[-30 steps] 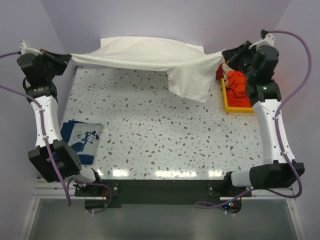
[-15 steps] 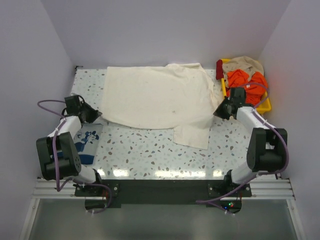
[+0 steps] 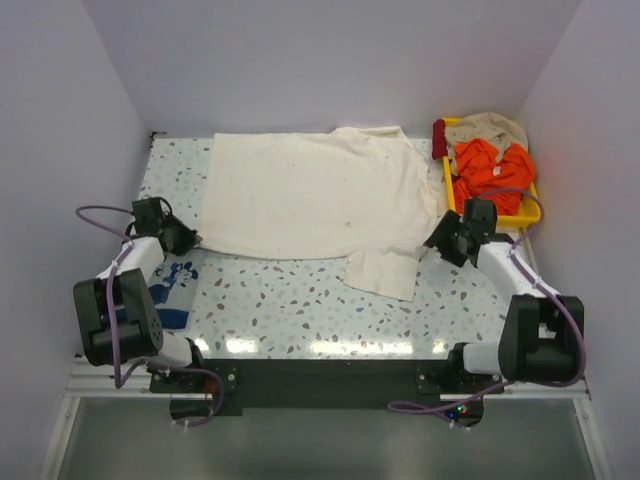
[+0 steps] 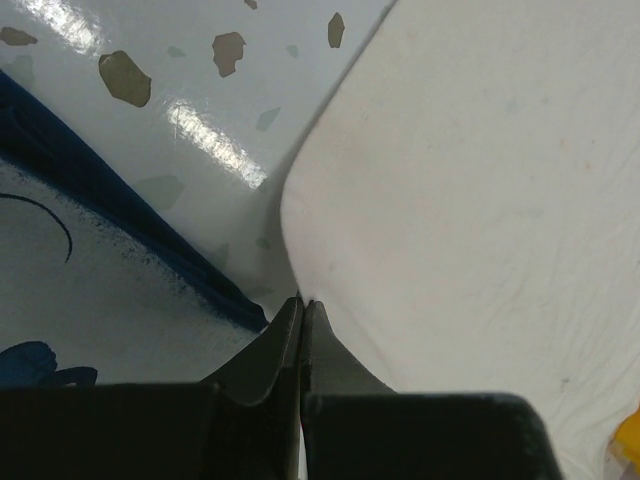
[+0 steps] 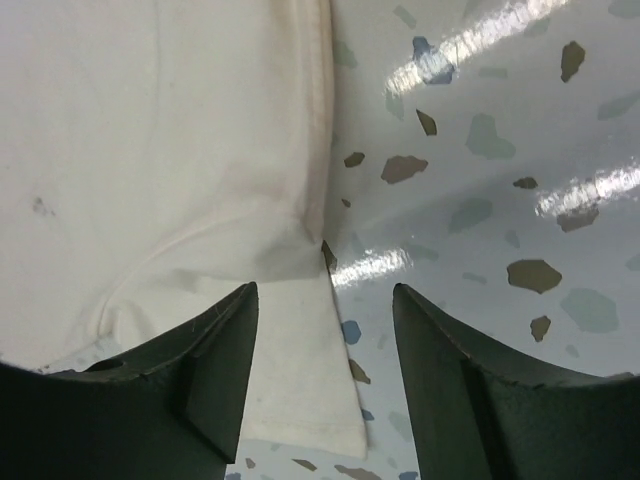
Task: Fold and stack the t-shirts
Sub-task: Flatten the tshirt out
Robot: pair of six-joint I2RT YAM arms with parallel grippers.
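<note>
The cream t-shirt (image 3: 310, 195) lies flat across the upper centre of the surface (image 3: 300, 305), with your left end effector (image 3: 185, 238) clamped on its lower-left corner and your right end effector (image 3: 437, 237) open over its right edge, so square the cloth before you fold.

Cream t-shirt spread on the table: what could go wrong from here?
1. The left gripper looks shut on the near corner of the cream t-shirt; pulling away before opening could drag and wrinkle it.
2. The right gripper, fingers open over the sleeve seam, might pinch only the top layer and skew the fold.
3. The navy t-shirt lies right beside the left arm, which could sweep it.
</note>
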